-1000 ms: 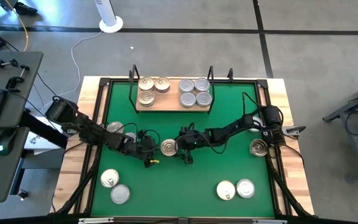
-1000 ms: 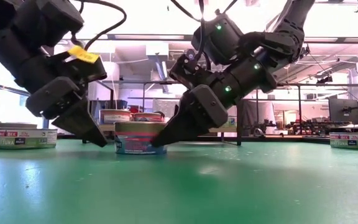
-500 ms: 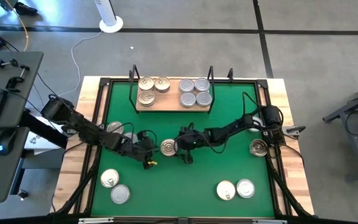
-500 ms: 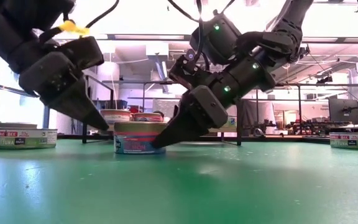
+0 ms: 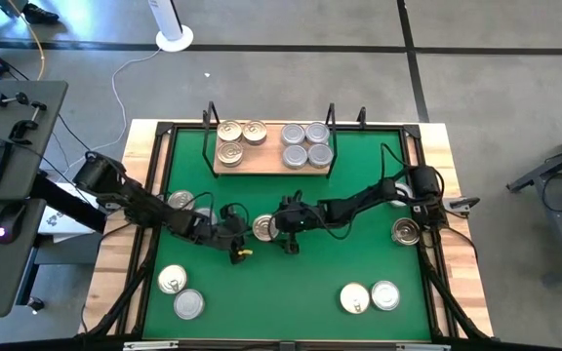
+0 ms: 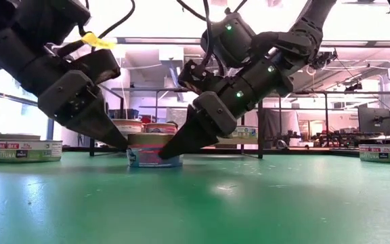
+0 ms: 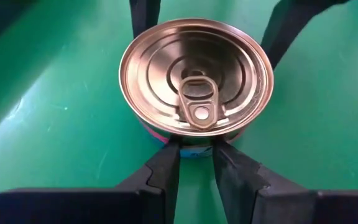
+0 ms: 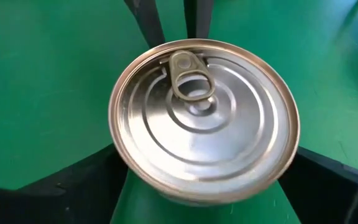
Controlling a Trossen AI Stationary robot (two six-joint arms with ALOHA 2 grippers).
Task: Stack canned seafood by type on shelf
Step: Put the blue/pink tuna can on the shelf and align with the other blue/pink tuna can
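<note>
One gold-lidded can (image 7: 194, 74) stands upright on the green mat (image 5: 340, 263) near its middle. My left gripper (image 7: 196, 158) comes at the can from the table's left. Its fingers stand nearly together with only a narrow gap, their tips at the can's wall. My right gripper (image 5: 273, 228) reaches in from the right, open wide, with one finger on either side of the can. At the far edge the shelf (image 5: 271, 159) carries three gold-lidded cans (image 5: 237, 138) on its left and several silver-lidded cans (image 5: 306, 143) on its right. My left gripper meets the can's side wall just under the lid's rim (image 7: 191, 146) with both fingertips (image 6: 124, 144), side by side. The fingers slant down from the table's left. The can stands flat on the mat. My right gripper's fingers (image 8: 73, 183) flank the can low down. The lid hides their tips, so I cannot tell whether they touch the wall.
Loose cans lie on the mat: two by my left arm (image 5: 180, 200), two at the near left (image 5: 179, 291), two at the near right (image 5: 370, 296), one by the right edge (image 5: 406, 231). A black frame (image 5: 164, 132) rims the mat.
My left gripper has tipped. Its fingertips have risen from the mat beside the can and have come against the can's upper wall. The can has stayed upright on the mat between both grippers.
</note>
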